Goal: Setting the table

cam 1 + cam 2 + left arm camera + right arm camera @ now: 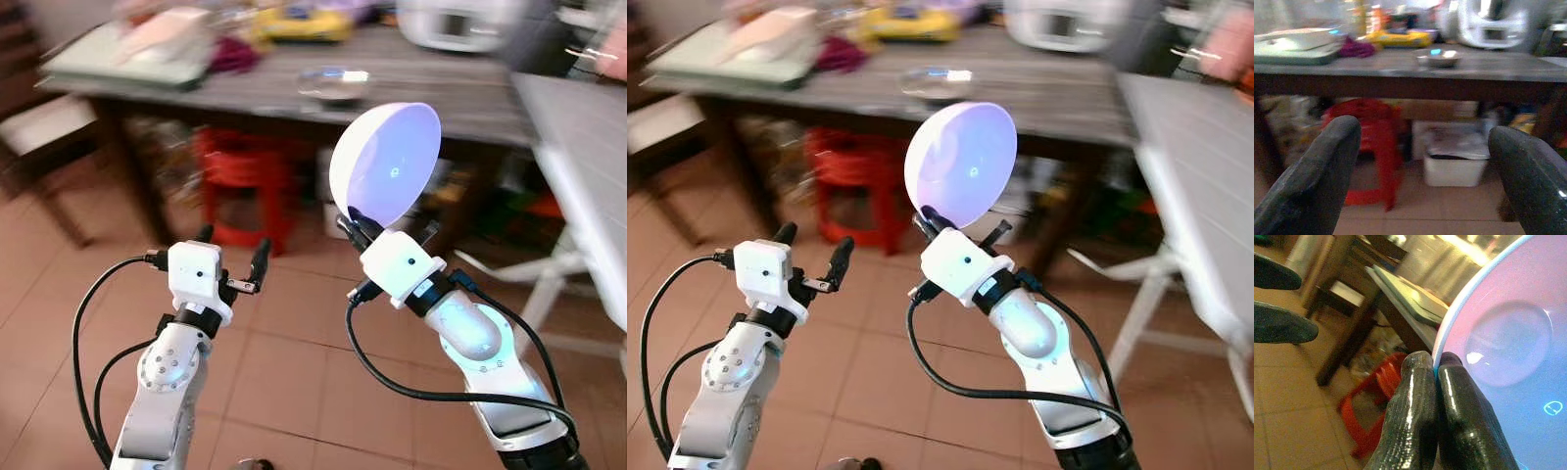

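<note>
**Bowl held up by its rim, short of the surface**

The far edge of the dark surface [411,93] is blurred: a yellow thing [302,23], a purple thing [233,54] and a white appliance [456,24] can be made out there, but not what they are. A pale green tray [122,61] lies at the surface's left end, its load smeared. A small metal dish [334,84] sits near the front edge, about midway along. The bowl [385,164] hides part of the space below that edge. A second, lighter surface [588,166] is cut off at the right.

Under the dark surface stand a red stool [250,186] and a white bin [1455,166]; what lies beside them is unclear. A dark chair [39,137] stands off the left end. The floor [294,362] is tiled.

The right claw [355,223] is pinched tight on the bowl's lower rim, one finger [1413,416] on each side, holding the pale bowl upright in the air, in front of the surface's front edge and not touching it. The left claw [232,250] is raised beside it, spread wide and holding nothing.
</note>
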Tool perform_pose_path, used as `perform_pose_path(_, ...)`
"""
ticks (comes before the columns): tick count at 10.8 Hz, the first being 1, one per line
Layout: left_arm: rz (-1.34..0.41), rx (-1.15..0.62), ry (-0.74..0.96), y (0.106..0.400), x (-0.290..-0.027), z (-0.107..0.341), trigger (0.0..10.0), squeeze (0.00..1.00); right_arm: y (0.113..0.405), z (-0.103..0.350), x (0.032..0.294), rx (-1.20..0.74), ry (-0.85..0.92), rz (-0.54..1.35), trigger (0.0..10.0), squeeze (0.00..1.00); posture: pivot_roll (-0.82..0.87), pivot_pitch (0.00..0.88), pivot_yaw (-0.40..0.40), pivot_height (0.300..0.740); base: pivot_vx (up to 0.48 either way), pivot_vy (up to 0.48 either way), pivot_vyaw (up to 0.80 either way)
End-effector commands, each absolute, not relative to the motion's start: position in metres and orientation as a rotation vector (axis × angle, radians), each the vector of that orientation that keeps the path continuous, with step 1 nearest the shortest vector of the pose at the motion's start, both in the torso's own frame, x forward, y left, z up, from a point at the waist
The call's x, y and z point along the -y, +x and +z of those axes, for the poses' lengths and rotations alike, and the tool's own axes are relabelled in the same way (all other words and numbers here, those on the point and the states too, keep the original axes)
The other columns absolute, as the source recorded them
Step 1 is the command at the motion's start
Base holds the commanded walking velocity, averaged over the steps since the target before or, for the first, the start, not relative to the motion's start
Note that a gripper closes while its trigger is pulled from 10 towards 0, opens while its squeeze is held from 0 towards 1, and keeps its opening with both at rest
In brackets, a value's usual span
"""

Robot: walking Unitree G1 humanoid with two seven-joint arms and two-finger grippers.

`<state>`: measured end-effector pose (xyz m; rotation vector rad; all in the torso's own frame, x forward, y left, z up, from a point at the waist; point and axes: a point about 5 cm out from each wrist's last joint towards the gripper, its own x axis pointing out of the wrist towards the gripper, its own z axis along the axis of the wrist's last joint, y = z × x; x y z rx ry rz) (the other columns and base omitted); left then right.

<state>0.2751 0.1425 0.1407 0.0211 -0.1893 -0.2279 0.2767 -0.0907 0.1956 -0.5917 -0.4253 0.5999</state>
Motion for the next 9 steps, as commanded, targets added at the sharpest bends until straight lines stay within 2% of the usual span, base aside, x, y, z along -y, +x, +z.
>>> perform_pose_path(1,-0.234,0.201,0.019,0.2746,-0.1415,0.1428,10.0,0.0,0.276,0.1985,0.0915,0.445,-0.602,0.6,10.0,0.0,-0.11,0.152,-0.004,0.74,0.461,0.0,0.64)
perform_pose_path(3,-0.238,0.201,0.016,0.2749,-0.1406,0.1426,10.0,0.0,0.2762,0.1983,0.0918,0.446,-0.603,0.6,10.0,0.0,-0.12,0.152,-0.004,0.74,0.461,0.0,0.54)
perform_pose_path(9,-0.252,0.2,0.006,0.2749,-0.137,0.1419,10.0,0.0,0.2795,0.1992,0.0936,0.433,-0.586,0.572,10.0,0.0,-0.12,0.153,-0.006,0.74,0.461,0.0,0.0)
